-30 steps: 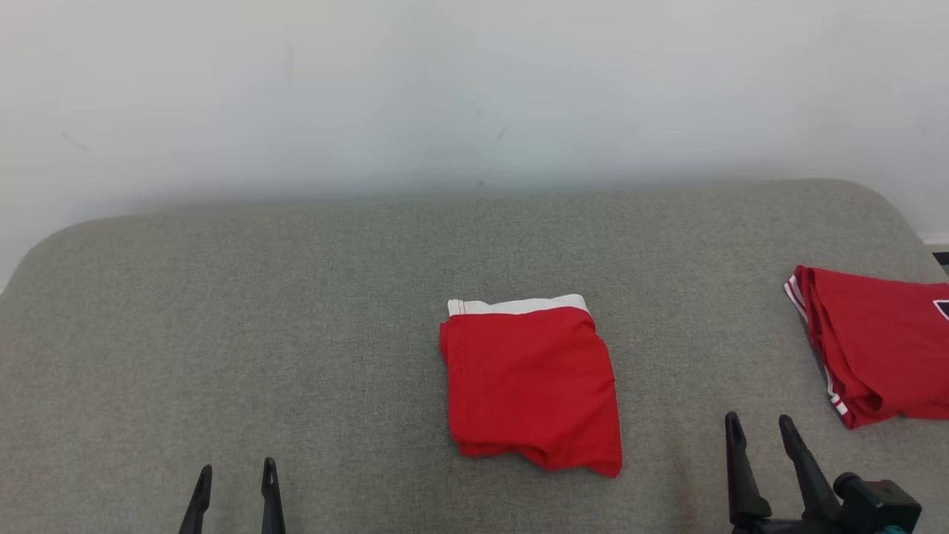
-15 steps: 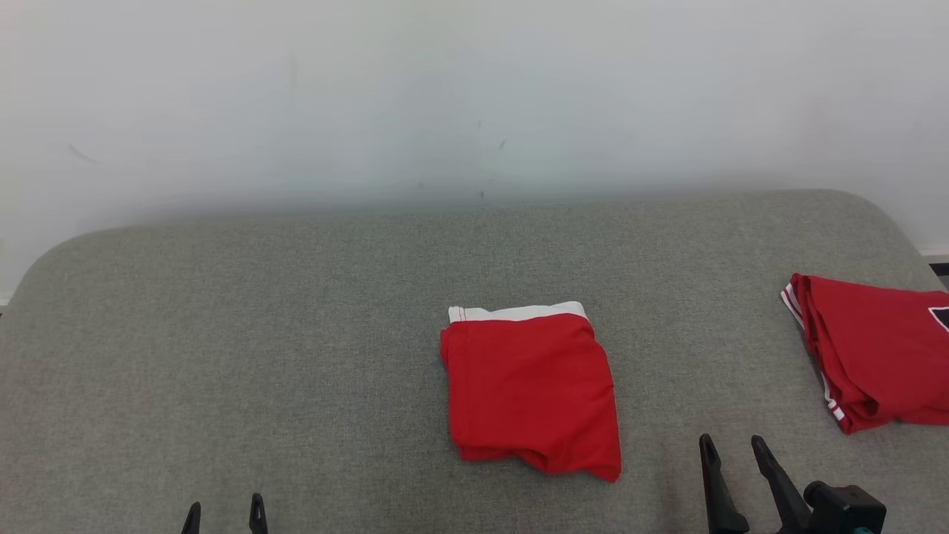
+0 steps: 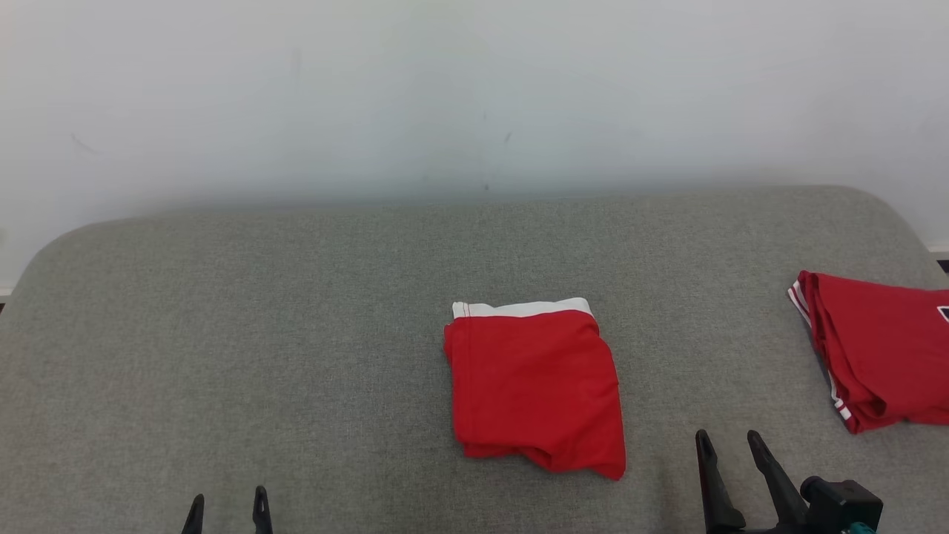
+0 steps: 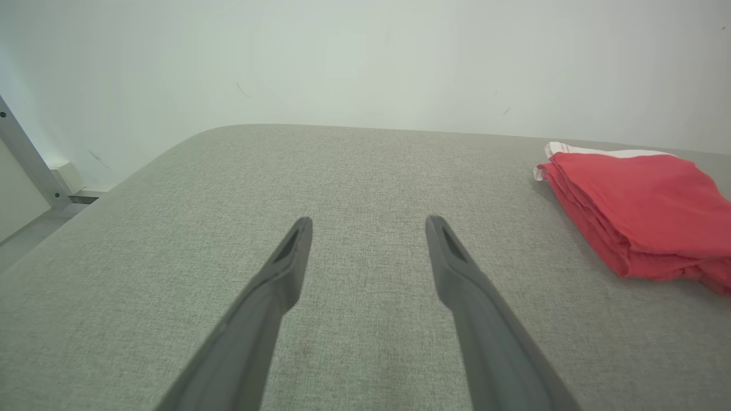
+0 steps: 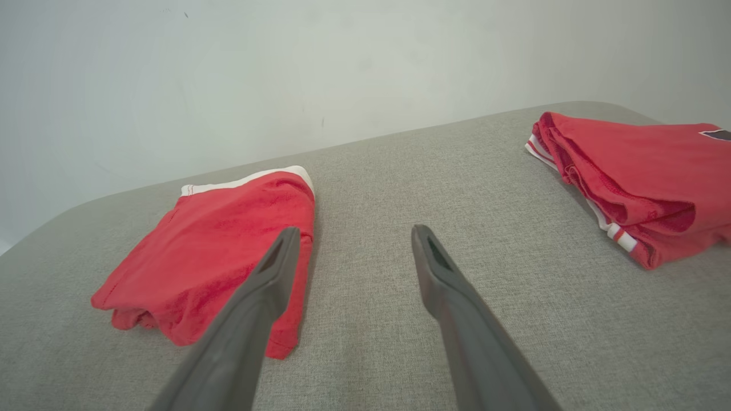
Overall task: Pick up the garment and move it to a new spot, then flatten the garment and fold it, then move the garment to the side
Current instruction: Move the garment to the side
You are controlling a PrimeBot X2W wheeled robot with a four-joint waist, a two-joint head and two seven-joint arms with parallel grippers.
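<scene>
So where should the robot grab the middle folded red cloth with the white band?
Probably at the near right corner of the folded red cloth with the white band: it lies flat on the grey fabric surface, but its layers bunch up there, thick enough to pinch. Come in low from the right, where the open right hand is closest.

The red folded garment with striped white trim point(image 3: 875, 348) runs off the head view's right edge — its dark patch point(image 3: 943, 313) is unreadable. The bottom edge crops the left gripper point(image 3: 227, 498) — its dark fingers point(image 3: 260, 512) show as tips.
</scene>
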